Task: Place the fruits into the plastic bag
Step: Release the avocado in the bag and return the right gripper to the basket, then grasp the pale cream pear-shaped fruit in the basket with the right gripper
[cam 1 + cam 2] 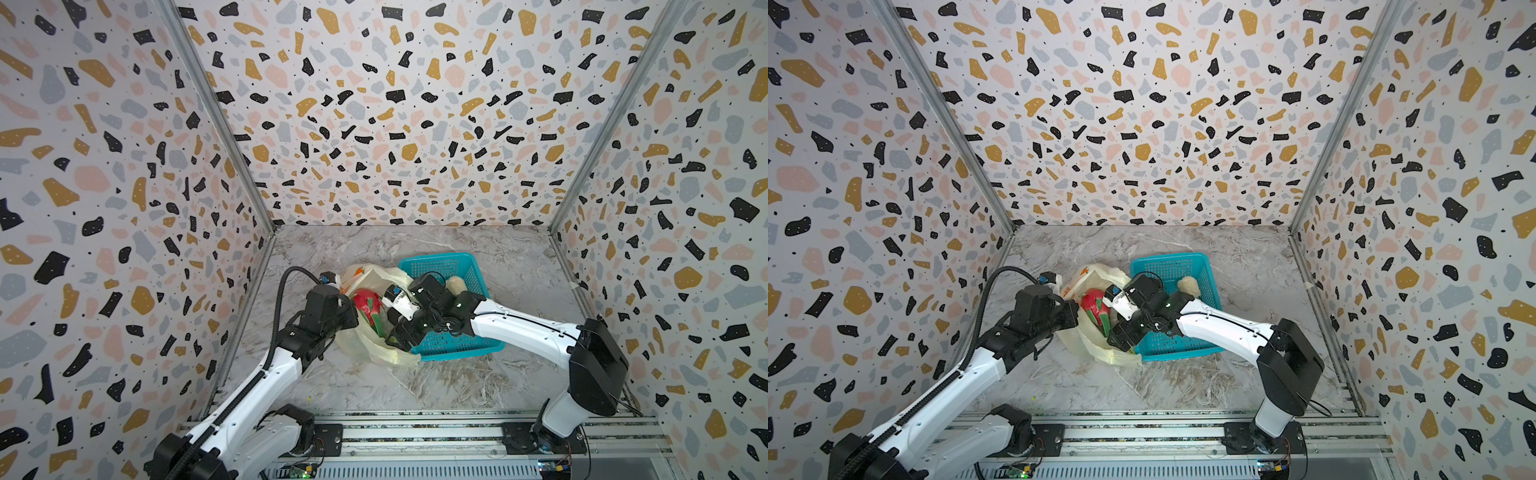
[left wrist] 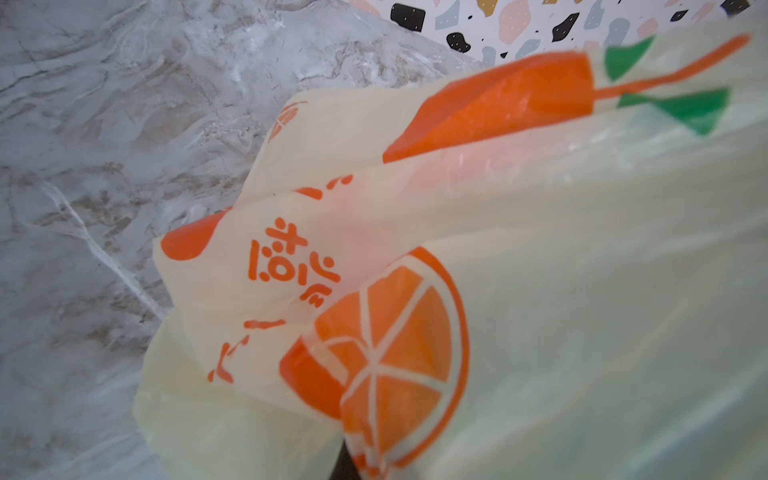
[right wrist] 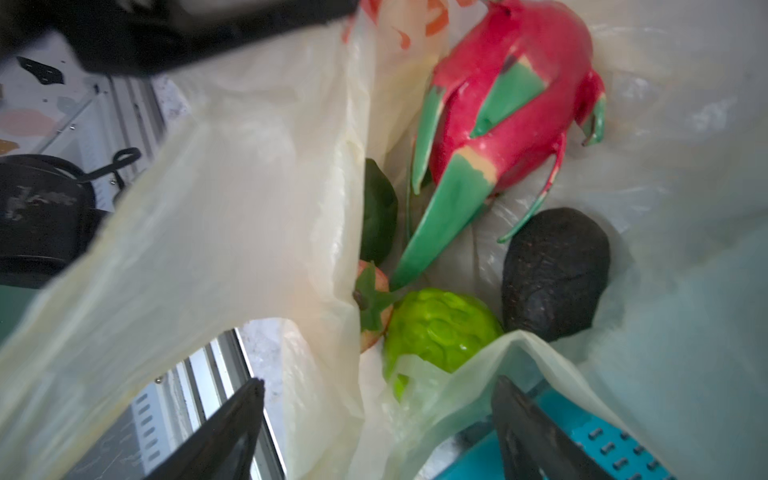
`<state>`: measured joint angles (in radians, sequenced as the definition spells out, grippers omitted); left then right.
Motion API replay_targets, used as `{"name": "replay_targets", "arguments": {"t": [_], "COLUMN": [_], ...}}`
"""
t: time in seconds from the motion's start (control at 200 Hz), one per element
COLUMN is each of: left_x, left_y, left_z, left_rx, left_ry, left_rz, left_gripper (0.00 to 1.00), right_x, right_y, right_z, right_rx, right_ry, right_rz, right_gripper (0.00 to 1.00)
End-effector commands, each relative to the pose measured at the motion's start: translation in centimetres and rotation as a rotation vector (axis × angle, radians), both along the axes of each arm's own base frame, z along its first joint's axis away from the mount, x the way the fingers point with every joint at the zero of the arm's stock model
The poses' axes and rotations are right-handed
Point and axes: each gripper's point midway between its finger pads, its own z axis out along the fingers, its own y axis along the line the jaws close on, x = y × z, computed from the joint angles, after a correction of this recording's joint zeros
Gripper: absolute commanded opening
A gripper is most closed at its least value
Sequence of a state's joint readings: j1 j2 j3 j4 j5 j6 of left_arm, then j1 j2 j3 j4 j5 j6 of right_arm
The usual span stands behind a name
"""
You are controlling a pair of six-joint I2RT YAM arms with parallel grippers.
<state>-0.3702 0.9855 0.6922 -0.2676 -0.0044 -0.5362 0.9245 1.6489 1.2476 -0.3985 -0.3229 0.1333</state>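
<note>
The plastic bag lies open on the table between both arms, against the basket. Inside it I see the red dragon fruit, a bumpy green fruit, a dark avocado, a small red-pink fruit and a smooth dark green one. My left gripper is shut on the bag's left rim, and the printed film fills the left wrist view. Over the bag's right rim my right gripper stands open, holding nothing; loose film hangs between its fingers.
A teal mesh basket stands right of the bag, under my right forearm. A beige lumpy object lies in it. Patterned walls close three sides; a metal rail runs along the front.
</note>
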Motion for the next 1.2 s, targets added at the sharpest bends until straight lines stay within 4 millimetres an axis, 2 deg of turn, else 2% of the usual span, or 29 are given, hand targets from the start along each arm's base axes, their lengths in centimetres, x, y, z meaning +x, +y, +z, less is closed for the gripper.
{"name": "replay_targets", "arguments": {"t": [0.0,0.185,0.31,0.541,0.691,0.796,0.851,0.896,0.956,1.041,1.111,1.191], "left_x": [1.4,2.5,2.8,2.3,2.2,2.1,2.1,2.0,2.0,1.9,1.8,1.8], "left_y": [-0.6,-0.9,-0.9,-0.7,-0.8,-0.7,-0.7,-0.7,-0.6,-0.7,-0.6,-0.6], "left_z": [2.6,3.0,2.5,0.8,0.6,0.5,0.4,0.2,0.1,0.0,0.0,0.1], "left_rx": [-0.016,-0.012,-0.005,-0.005,-0.011,-0.008,-0.005,-0.005,-0.007,-0.013,-0.015,-0.013], "left_ry": [-0.064,-0.065,-0.059,-0.035,-0.028,-0.025,-0.022,-0.017,-0.013,-0.012,-0.013,-0.019], "left_rz": [-0.013,-0.012,-0.005,0.001,-0.002,-0.001,0.000,0.001,0.003,0.004,0.005,0.004], "left_gripper": [0.00,0.00,0.00,0.00,0.00,0.00,0.00,0.00,0.00,0.00,0.00,0.00], "right_x": [0.8,-0.6,-1.5,-0.9,0.0,1.4,2.7,4.4,7.3,10.7,12.7,14.5], "right_y": [-0.4,-0.9,-1.2,-2.5,-4.1,-6.2,-7.9,-9.5,-12.2,-15.1,-16.1,-16.3], "right_z": [1.8,1.4,3.0,9.7,14.4,18.2,19.9,20.6,20.3,17.7,14.7,10.8], "right_rx": [-0.008,-0.032,0.020,0.174,0.270,0.360,0.409,0.426,0.405,0.340,0.267,0.155], "right_ry": [-0.027,-0.020,-0.072,-0.214,-0.302,-0.370,-0.398,-0.411,-0.397,-0.332,-0.255,-0.173], "right_rz": [-0.020,0.045,0.078,0.019,-0.026,-0.102,-0.179,-0.272,-0.435,-0.600,-0.662,-0.686], "right_gripper": [0.87,0.87,0.88,0.88,0.88,0.87,0.87,0.87,0.87,0.87,0.87,0.87]}}
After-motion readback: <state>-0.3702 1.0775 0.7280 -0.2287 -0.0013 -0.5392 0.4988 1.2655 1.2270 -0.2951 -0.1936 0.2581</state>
